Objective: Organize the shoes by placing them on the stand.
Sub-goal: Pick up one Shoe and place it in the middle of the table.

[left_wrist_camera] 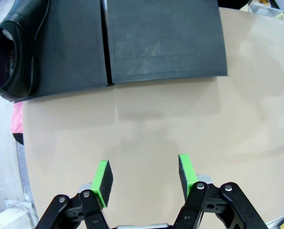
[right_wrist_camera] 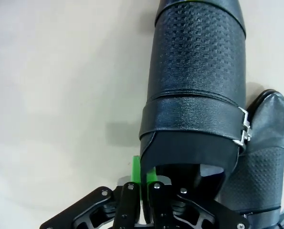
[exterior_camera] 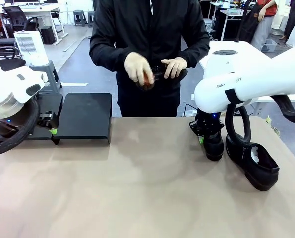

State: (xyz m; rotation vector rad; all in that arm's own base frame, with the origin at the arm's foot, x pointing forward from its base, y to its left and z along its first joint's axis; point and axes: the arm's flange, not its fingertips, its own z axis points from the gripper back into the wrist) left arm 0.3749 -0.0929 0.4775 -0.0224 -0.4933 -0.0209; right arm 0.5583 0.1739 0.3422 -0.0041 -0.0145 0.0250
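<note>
My right gripper (exterior_camera: 205,135) (right_wrist_camera: 144,176) is shut on the collar edge of a glossy black shoe (exterior_camera: 214,146) (right_wrist_camera: 196,71) with a strap and buckle, which rests on the table at the right. A second black shoe (exterior_camera: 254,161) (right_wrist_camera: 263,157) lies just beside it. My left gripper (exterior_camera: 51,128) (left_wrist_camera: 144,164) hangs open over bare table in front of the stand (exterior_camera: 85,116) (left_wrist_camera: 165,43), holding nothing. Another black shoe (left_wrist_camera: 17,47) sits on the stand's far left part. The person's hands hold one more shoe (exterior_camera: 162,74).
The person stands at the far edge, a reddish-brown brush (exterior_camera: 147,79) in one hand against the held shoe. The tan tabletop (exterior_camera: 137,188) is open between the stand and the right-hand shoes. My right arm's black cable (exterior_camera: 239,121) loops above the second shoe.
</note>
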